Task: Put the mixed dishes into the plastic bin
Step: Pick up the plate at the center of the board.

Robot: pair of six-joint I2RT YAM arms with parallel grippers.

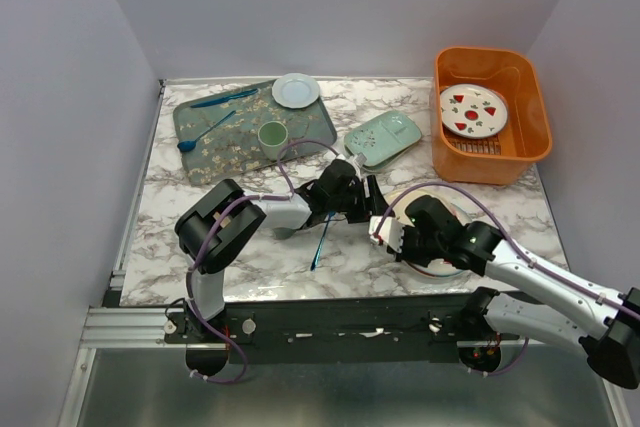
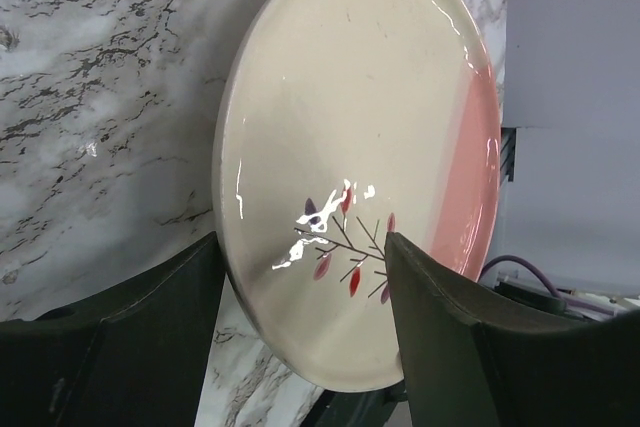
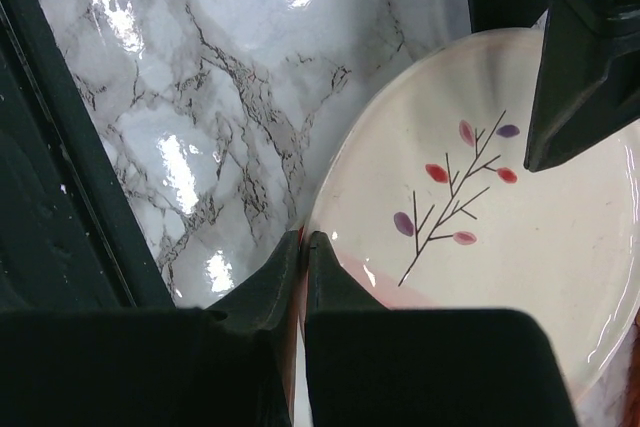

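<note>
Your right end effector [image 3: 302,247] is clamped on the rim of the pink-and-cream plate [image 3: 520,277], while your left end effector [image 2: 302,247] stands with jaws apart around its edge

Glossy glazed plate [image 2: 350,147], marble-look table [image 3: 200,97] (glare streaks) — smooth plastic bin [image 1: 470,169]

The right arm [image 1: 470,245] hides most of the plate [image 1: 410,199] in the top view; the right wrist view cuts it off at 3 o'clock. The thin dark item [image 1: 321,237] is unidentifiable.
</note>
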